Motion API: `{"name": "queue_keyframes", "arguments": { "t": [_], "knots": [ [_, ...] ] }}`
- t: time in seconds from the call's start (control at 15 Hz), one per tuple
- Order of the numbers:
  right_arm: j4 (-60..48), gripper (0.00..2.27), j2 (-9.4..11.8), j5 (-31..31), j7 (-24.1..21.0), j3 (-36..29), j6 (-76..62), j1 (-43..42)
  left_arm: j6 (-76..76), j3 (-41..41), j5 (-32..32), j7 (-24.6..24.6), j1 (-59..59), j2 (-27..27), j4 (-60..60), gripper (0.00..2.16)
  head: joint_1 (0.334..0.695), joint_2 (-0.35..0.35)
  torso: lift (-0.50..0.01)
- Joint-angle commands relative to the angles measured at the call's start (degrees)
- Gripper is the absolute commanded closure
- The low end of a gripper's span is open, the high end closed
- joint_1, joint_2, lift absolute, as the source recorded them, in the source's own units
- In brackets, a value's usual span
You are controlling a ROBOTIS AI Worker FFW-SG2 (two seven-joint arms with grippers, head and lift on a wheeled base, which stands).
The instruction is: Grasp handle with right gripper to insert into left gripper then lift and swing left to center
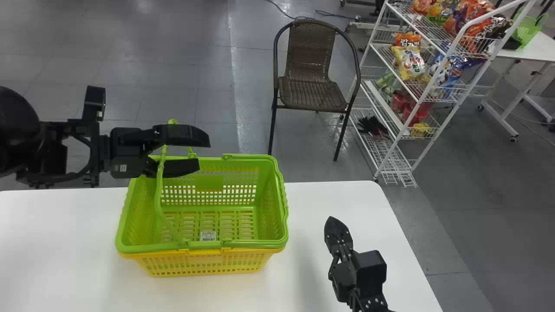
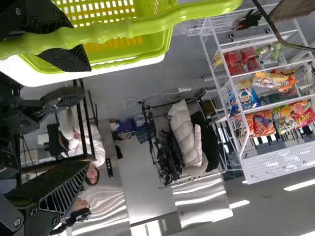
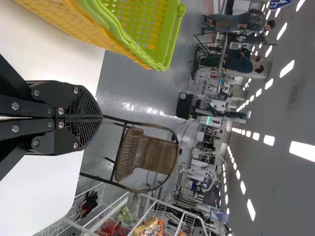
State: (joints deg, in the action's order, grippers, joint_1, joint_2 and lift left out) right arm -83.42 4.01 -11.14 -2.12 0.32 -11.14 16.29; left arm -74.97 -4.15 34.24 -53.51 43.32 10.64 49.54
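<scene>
Two baskets sit stacked left of centre in the head view: one green basket [image 1: 282, 195], one yellow basket [image 1: 204, 265]. One raised handle [image 1: 159, 186] there, one white label [image 1: 208, 236]. Two white tables: one near table [image 1: 56, 242] along the bottom, one far table [image 1: 537, 48] at the upper right edge. One chair [image 1: 311, 91], upper centre. One wire rack [image 1: 392, 149], upper right; its snack bags [image 1: 409, 63] overlap too much to count. One left gripper [image 1: 204, 152], centre left; one right gripper [image 1: 332, 221], lower right

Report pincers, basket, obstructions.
Left pincer open at raised handle. Right pincer shut, empty, away from baskets. Green basket nested in yellow basket: possible snag on lifting.
</scene>
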Motion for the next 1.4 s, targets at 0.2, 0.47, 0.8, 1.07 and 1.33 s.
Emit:
{"name": "queue_keyframes", "arguments": {
  "t": [0.2, 0.47, 0.8, 1.07, 1.33],
  "knots": [
    [2.0, 2.04, 0.6, -2.8, -0.2, 3.1, 3.7, -4.0, -0.1, 0.4, 0.4, -0.4, -0.3, 0.4, 0.0, 0.15, 0.695, -0.174, 0.0],
    [5.6, 2.04, 0.6, -4.2, -0.2, 6.0, 4.6, -7.4, -0.1, 0.6, 0.7, -0.5, -1.0, 0.4, 0.0, 0.15, 0.695, -0.151, 0.0],
    [10.1, 2.04, 0.6, -5.6, -0.9, 8.1, 4.6, -10.7, -0.1, 0.7, 1.1, -0.5, -1.7, 0.4, 0.1, 0.15, 0.695, -0.12, 0.0],
    [11.4, 2.04, 0.6, -5.6, -0.9, 8.8, 4.8, -12.2, -0.1, 0.9, 1.3, -0.5, -1.9, 0.4, 0.3, 0.15, 0.695, -0.111, 0.0],
    [11.3, 2.04, 0.5, -5.4, -0.9, 9.5, 4.8, -12.4, -0.1, 1.1, 1.2, -0.5, -2.0, 0.4, 0.3, 0.15, 0.695, -0.106, 0.0]
  ]
}}
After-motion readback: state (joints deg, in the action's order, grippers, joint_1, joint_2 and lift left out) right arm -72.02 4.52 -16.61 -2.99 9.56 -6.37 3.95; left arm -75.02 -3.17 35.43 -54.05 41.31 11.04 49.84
